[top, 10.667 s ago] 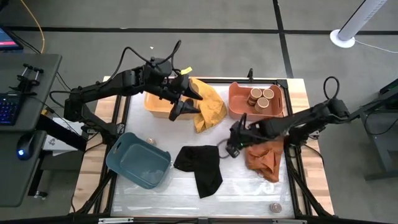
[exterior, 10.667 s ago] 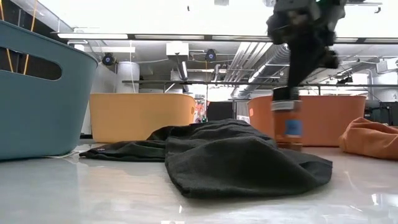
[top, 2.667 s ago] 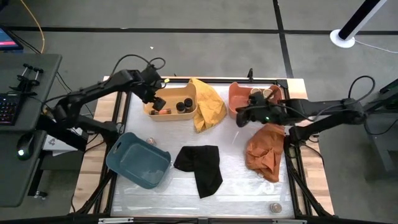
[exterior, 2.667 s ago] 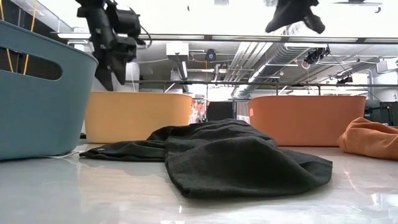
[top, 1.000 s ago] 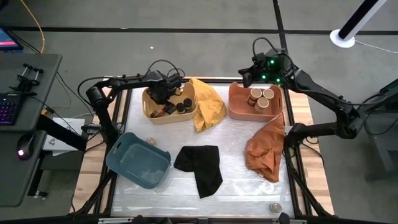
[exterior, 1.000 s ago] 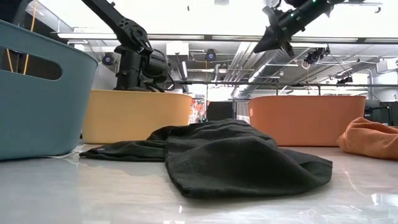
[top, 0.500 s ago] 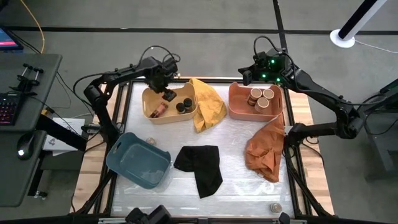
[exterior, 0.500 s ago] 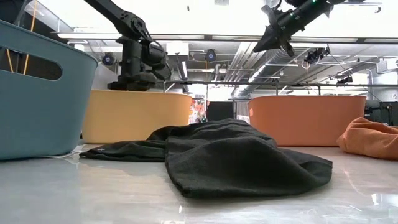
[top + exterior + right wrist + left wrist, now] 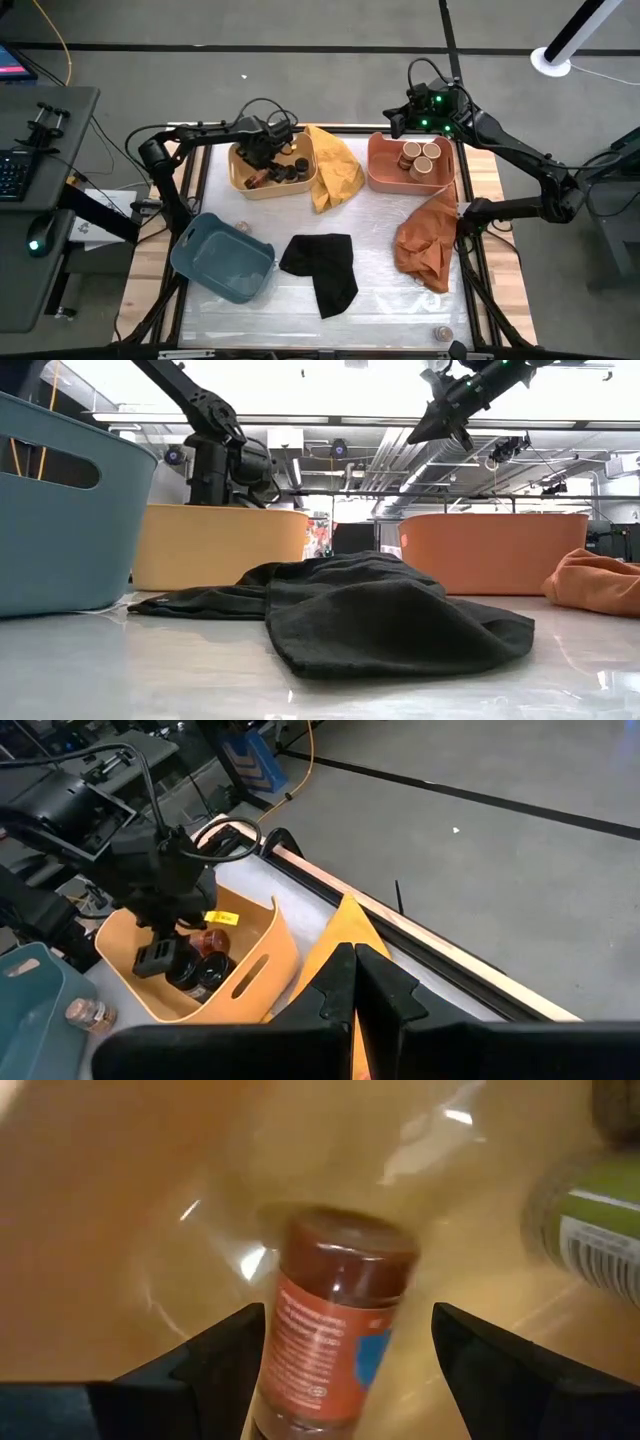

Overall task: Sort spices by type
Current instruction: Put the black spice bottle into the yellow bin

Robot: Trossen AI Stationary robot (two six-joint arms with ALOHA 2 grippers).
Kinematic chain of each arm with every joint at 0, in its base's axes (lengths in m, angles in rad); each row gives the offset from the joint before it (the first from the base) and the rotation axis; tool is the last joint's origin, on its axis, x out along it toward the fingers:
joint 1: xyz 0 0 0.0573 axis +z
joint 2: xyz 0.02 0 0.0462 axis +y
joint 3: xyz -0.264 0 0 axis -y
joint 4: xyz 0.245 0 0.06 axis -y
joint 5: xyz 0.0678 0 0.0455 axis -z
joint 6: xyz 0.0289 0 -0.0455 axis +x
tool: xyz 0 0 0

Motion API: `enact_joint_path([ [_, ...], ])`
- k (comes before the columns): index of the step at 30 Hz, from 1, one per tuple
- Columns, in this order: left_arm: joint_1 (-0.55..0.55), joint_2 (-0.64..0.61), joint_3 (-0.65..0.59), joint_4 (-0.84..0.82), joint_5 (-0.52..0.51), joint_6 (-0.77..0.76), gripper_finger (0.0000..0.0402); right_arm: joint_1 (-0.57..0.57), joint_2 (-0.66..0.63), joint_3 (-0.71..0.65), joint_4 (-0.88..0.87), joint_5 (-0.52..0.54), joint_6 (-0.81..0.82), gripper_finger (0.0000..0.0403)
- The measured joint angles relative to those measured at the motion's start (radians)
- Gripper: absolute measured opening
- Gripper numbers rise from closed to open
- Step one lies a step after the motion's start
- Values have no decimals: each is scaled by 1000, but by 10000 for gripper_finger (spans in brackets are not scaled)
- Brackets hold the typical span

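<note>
At the lower left of the high view sits a blue plastic tray (image 9: pixel 222 260), tilted, with a small jar (image 9: pixel 240 228) lying on the table just beyond its far rim. Above it, in the upper left of the table, stands the yellow plastic tray (image 9: pixel 240 182). The left gripper (image 9: pixel 265 160) reaches down into this tray. In the left wrist view its two dark fingers (image 9: pixel 205 1360) are spread apart, and a reddish-brown spice jar with a red label (image 9: pixel 330 1330) lies on its side on the tray floor between them, touching neither. A second jar with a green label (image 9: pixel 590 1220) lies near it at the right edge of that view. From above, dark-lidded jars (image 9: pixel 294 166) show beside the gripper inside the tray.

A yellow cloth (image 9: pixel 335 170) is draped just right of the tray, and a black cloth (image 9: pixel 322 268) lies at the table's centre.

To the right, the coral plastic tray (image 9: pixel 385 170) holds three tan-lidded jars (image 9: pixel 420 158) standing together. The right gripper (image 9: pixel 396 124) hangs above the tray's far left corner, well clear of the jars; in the right wrist view its fingers (image 9: pixel 338 982) are pressed together on nothing. A rust-orange cloth (image 9: pixel 428 240) lies crumpled below the coral tray, and another small jar (image 9: pixel 441 332) sits near the table's lower right edge.
</note>
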Motion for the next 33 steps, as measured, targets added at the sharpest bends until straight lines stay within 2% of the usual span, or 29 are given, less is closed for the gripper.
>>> enact_joint_path([
  [8, 7, -2, -4, 62, -43, -11, 269, 0, 0, 0, 0, -1, -3, 0],
  [19, 6, -2, -4, 71, -57, 23, 222, 0, 0, 0, 0, -3, -3, 0],
  [33, -1, -3, -23, 93, -30, 135, 221, 0, 0, 0, 0, -3, -3, 0],
])
